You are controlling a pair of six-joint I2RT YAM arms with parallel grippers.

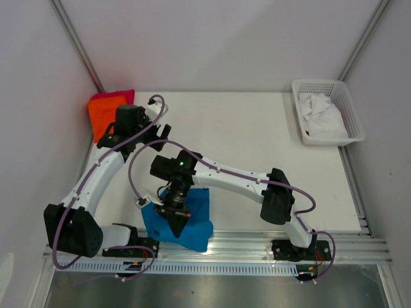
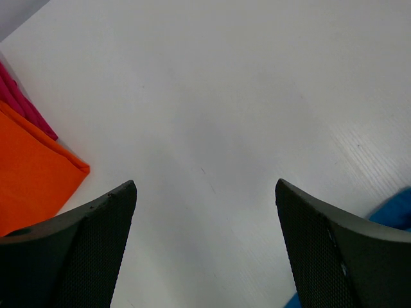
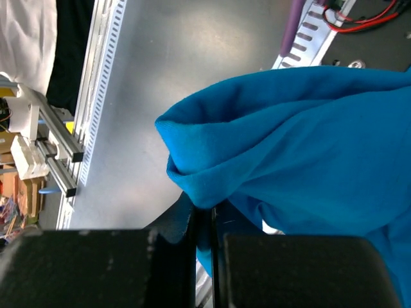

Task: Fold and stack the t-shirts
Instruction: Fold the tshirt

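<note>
Three shirts share the counter (image 1: 257, 141). The blue shirt (image 1: 192, 224), bunched at the near edge, is pinched at a fold by the closed right tool (image 3: 204, 221), probably to lift and spread it. The orange shirt (image 1: 103, 119) lies folded far left, starting the stack, with the pink shirt (image 1: 119, 95) showing behind it. The left tool (image 2: 205, 186) hangs nearby, wide open and empty.

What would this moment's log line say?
left pincer: open, empty | right pincer: shut on blue t-shirt | orange t-shirt: folded, far left
</note>
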